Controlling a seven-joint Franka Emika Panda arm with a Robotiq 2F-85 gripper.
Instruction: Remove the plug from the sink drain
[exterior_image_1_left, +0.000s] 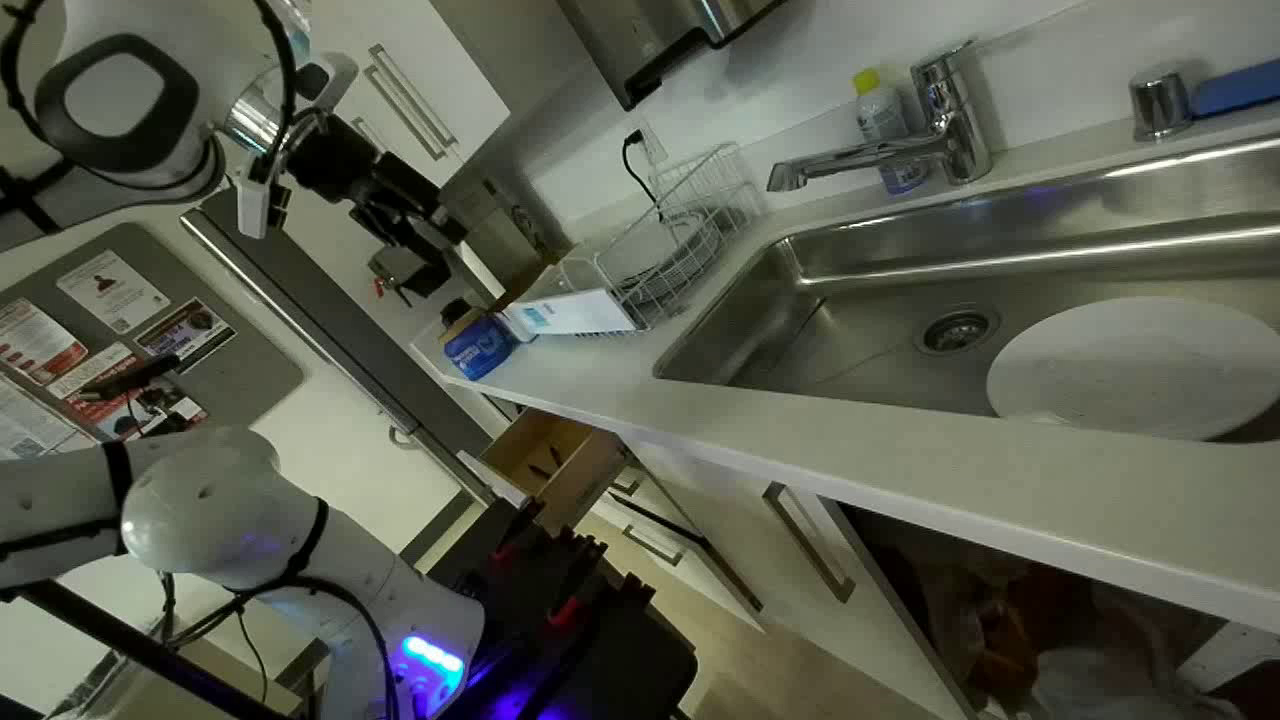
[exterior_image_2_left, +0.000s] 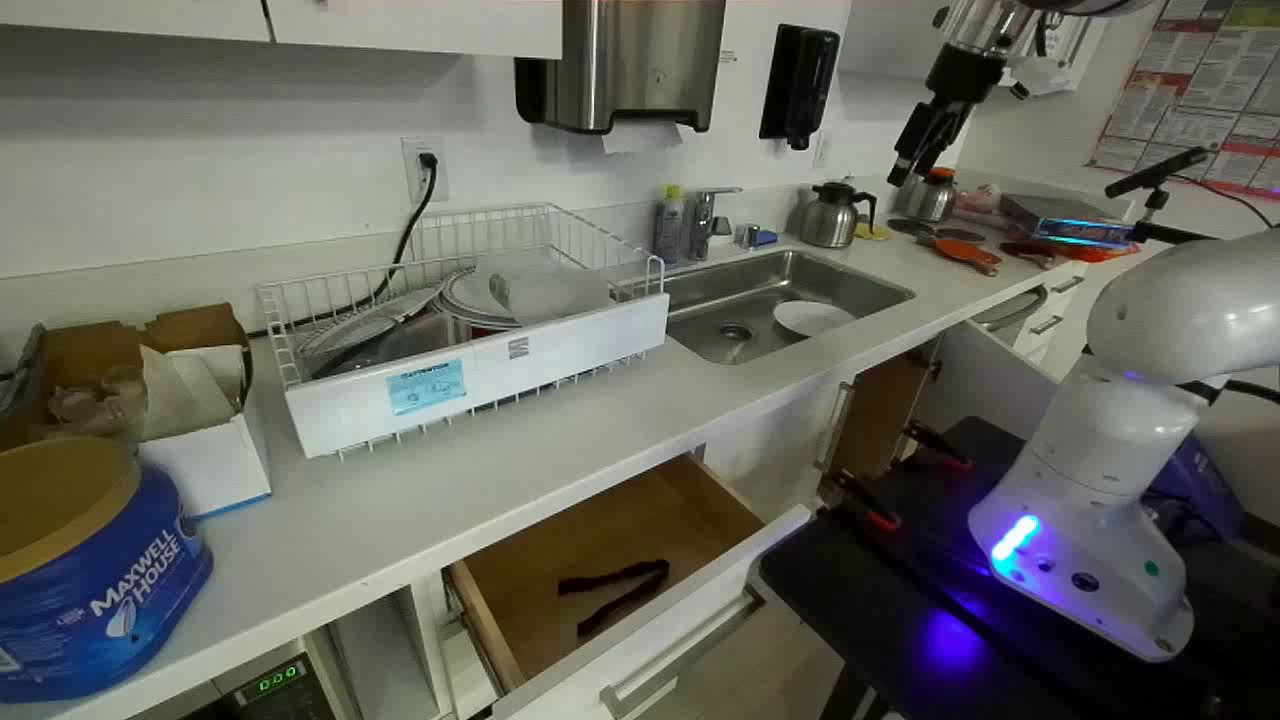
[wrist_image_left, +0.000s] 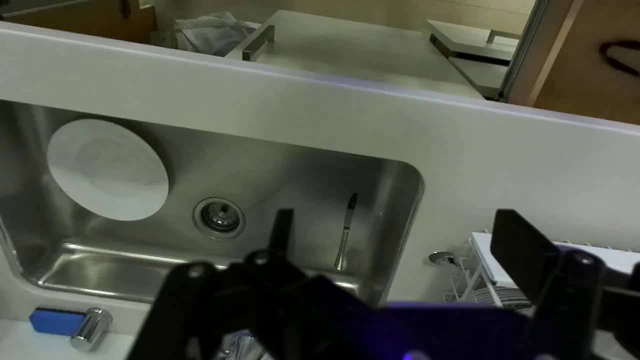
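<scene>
The steel sink is set in the white counter and shows in all views. A round metal strainer plug with a small centre knob sits in the drain. It also shows in both exterior views. A white plate lies in the sink beside the drain, apart from it. My gripper is open and empty, fingers wide apart. In the exterior views the gripper hangs in the air well above the counter, away from the plug.
A knife lies in the sink. The faucet reaches over the sink, with a soap bottle beside it. A white wire dish rack stands next to the sink. A drawer stands open below the counter.
</scene>
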